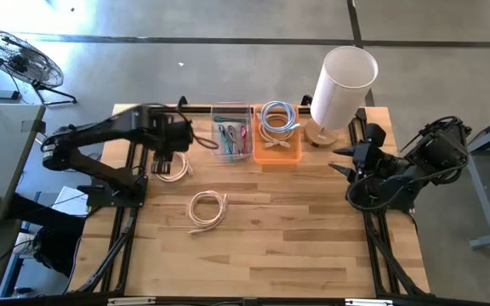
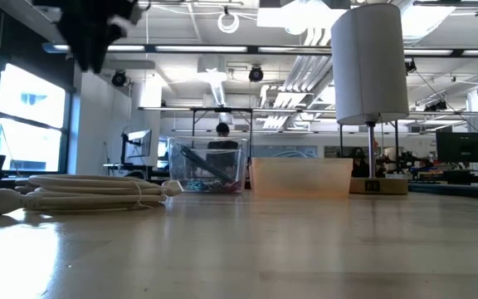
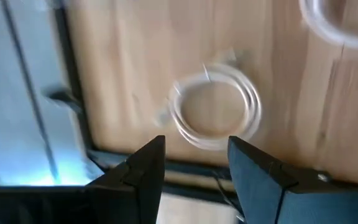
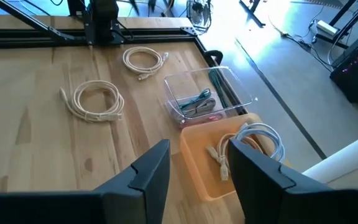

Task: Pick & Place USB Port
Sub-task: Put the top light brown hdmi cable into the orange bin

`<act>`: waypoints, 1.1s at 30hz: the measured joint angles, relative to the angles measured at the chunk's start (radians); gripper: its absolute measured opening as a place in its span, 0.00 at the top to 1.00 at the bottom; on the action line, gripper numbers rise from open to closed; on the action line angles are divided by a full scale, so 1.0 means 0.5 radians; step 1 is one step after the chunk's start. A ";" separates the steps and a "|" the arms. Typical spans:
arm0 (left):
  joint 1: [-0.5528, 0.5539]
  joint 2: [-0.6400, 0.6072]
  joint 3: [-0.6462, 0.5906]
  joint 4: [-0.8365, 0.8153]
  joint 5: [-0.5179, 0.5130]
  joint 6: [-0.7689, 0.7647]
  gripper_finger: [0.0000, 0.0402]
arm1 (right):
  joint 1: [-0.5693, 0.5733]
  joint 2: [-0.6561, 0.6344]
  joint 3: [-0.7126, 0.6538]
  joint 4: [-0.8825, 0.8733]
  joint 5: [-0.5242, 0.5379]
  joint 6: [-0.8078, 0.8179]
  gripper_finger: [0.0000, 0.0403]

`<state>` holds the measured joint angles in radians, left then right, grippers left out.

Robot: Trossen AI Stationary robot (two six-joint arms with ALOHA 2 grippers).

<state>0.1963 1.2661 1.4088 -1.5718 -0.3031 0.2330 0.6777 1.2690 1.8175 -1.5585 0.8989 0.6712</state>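
Two coiled white USB cables lie flat on the wooden table: one (image 1: 173, 167) near the left arm, one (image 1: 207, 210) nearer the table's middle. My left gripper (image 1: 174, 149) hovers above the first coil (image 3: 216, 109), open, pointing down, touching nothing. The second coil's edge (image 3: 340, 25) shows farther off in the left wrist view. My right gripper (image 1: 340, 161) waits open at the table's right side, and its wrist view takes in both coils (image 4: 145, 60) (image 4: 95, 99). In the low view a coil (image 2: 81, 193) lies at the left, under the left gripper (image 2: 98, 33).
At the table's far edge stand a clear bin (image 1: 232, 136) with coloured cables, an orange tray (image 1: 277, 151) holding two more coiled cables (image 1: 277, 119), and a lamp with a tall white shade (image 1: 340, 85). Black frame rails run along the table's left and right edges.
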 joint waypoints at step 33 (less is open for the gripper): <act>-0.001 -0.050 -0.963 0.692 0.408 -0.161 0.58 | -0.147 0.000 0.000 0.029 -0.085 -0.192 0.62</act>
<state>0.1959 1.2411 0.9272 -1.2260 -0.0990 0.1524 0.6041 1.2690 1.8175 -1.5440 0.8563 0.5751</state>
